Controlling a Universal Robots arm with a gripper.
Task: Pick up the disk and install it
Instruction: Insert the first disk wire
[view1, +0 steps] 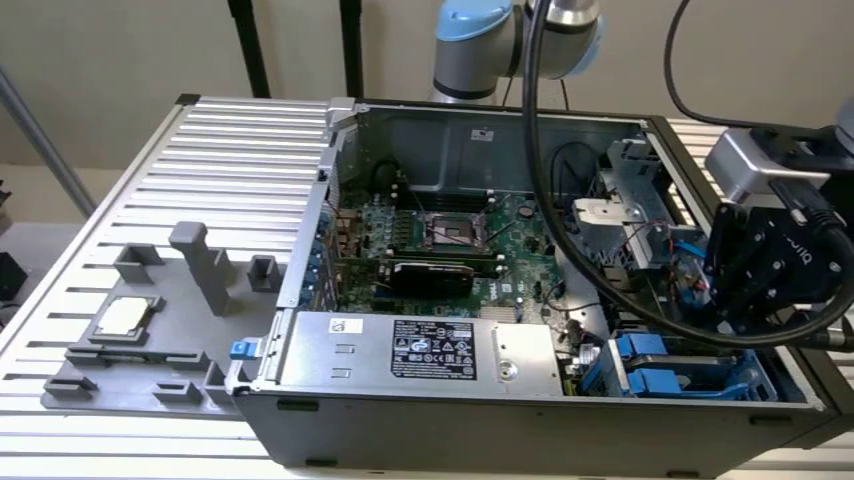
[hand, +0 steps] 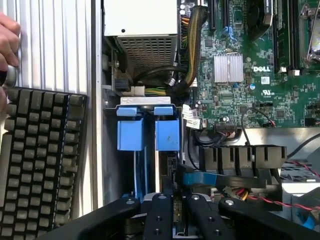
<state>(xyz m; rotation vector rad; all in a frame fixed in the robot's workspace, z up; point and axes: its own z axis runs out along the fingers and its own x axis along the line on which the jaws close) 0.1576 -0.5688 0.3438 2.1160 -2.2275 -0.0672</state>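
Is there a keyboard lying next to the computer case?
Yes, a black keyboard lies on the slatted table right beside the case wall.

Silver arm (view1: 574, 20) with pale-blue joint caps, thick black cable (view1: 541, 150), matte black gripper (view1: 774, 270)

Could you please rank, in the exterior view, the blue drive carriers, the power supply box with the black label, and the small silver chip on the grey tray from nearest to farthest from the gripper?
1. Blue drive carriers: directly below the gripper, in the case's corner.
2. Power supply box: along the case's front edge, towards the exterior view's left.
3. Silver chip: outside the case, on the grey tray at the far left.
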